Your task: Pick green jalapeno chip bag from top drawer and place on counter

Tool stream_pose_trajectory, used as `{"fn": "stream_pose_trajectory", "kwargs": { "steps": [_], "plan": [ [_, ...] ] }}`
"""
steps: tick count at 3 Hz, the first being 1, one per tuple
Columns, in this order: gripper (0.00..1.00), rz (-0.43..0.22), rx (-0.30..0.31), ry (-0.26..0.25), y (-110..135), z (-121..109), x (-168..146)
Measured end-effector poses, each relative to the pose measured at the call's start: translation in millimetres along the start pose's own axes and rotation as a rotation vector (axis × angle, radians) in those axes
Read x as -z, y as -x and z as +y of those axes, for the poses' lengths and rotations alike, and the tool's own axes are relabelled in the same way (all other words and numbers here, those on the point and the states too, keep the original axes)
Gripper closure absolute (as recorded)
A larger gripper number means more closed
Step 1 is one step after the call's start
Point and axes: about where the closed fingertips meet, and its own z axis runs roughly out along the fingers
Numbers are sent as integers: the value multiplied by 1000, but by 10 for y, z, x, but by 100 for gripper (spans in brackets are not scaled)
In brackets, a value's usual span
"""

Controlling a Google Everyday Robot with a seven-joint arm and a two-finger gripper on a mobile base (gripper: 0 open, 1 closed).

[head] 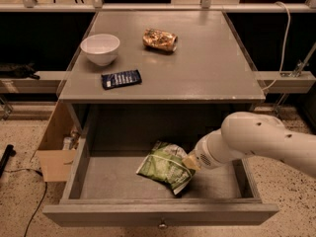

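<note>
The green jalapeno chip bag (163, 166) lies inside the open top drawer (158, 214), about at its middle. Its right end is crumpled and raised at my gripper. My gripper (187, 163) reaches in from the right on a thick white arm (256, 139). It is shut on the bag's right edge, low over the drawer floor. The wrist hides most of the gripper. The counter (207, 63) is the grey top above the drawer.
On the counter stand a white bowl (100, 48), a small dark blue flat packet (121, 79) and a brown-gold can lying on its side. A cardboard box (55, 154) sits on the floor left of the drawer. A rail runs behind the counter.
</note>
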Motion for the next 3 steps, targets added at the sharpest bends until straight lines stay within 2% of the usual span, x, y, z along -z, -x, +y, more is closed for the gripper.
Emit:
{"fn": "stream_pose_trajectory", "kwargs": {
  "steps": [1, 2, 3],
  "plan": [
    [100, 14, -15, -102, -186, -211, 688],
    [100, -11, -21, -223, -273, -359, 1476],
    [100, -11, -21, -222, -273, -359, 1470]
  ]
}}
